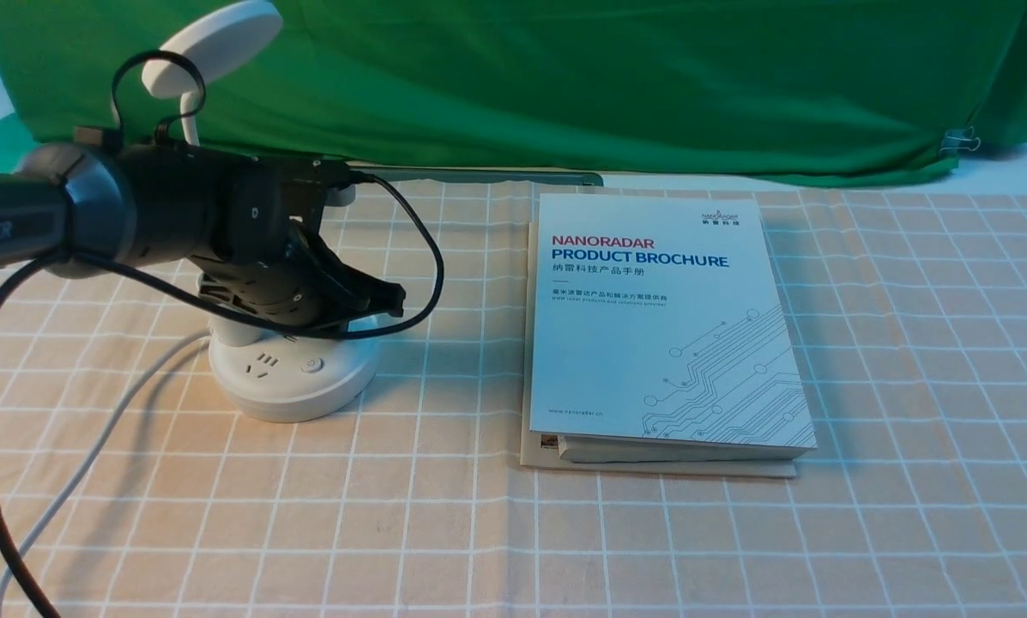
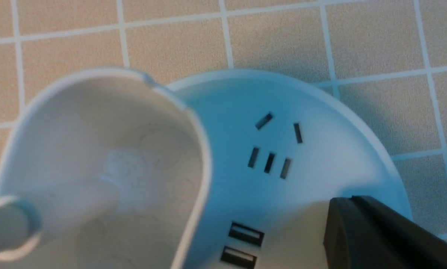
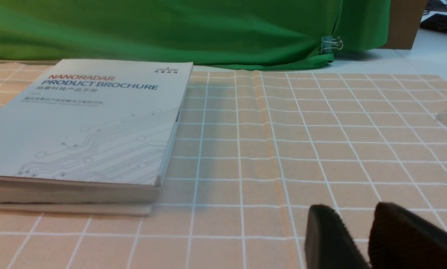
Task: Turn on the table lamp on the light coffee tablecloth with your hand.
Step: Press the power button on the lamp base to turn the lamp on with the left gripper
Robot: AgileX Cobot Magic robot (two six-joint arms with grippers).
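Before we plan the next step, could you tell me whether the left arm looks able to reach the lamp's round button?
Probably yes: its end effector is low over the base, and nothing visibly blocks the button.

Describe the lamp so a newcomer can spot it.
On the grid tablecloth, left of the brochure, under the black left arm, sits a round white base with sockets. That's the lamp; unlike the flat brochure, it has a raised disc head.

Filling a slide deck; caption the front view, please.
Left gripper hovers low over the lamp's white base, beside a stack of brochures.
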